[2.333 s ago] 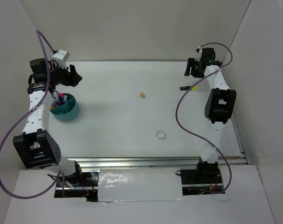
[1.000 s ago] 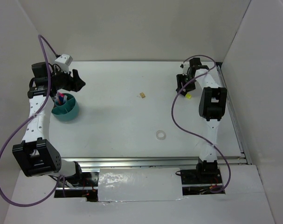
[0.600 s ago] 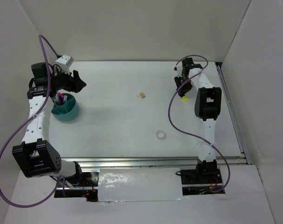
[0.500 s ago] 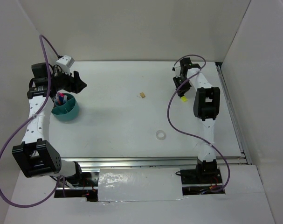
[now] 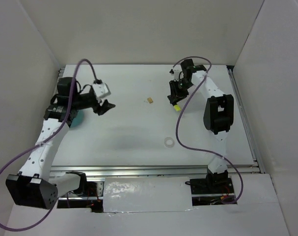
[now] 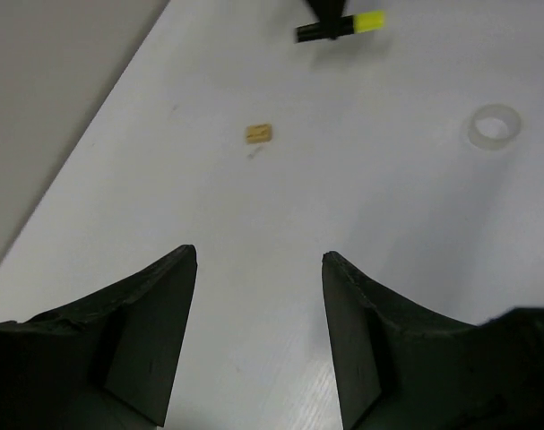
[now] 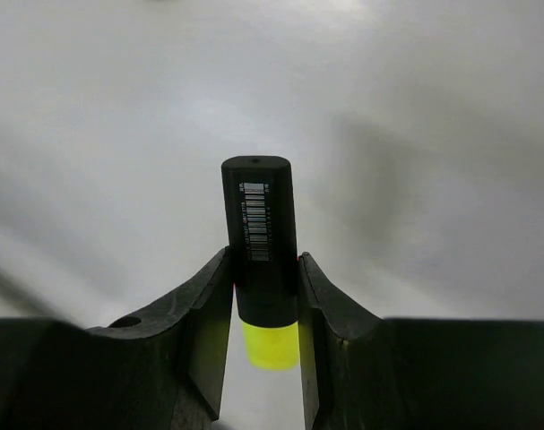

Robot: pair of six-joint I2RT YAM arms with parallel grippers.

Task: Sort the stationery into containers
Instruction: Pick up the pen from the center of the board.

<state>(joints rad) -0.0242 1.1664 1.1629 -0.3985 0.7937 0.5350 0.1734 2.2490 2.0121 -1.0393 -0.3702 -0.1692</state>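
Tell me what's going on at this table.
The right gripper is shut on the black-yellow marker near the far side of the table. The left gripper is open and empty, facing the tan eraser and the clear tape ring, which both lie loose on the table. The teal cup sits beside the left arm.

2 white arms | black joints | black grippers | purple cables

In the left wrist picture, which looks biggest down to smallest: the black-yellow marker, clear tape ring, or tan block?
1. black-and-yellow marker, clearly the longest
2. clear plastic tape ring
3. small tan eraser block, smallest
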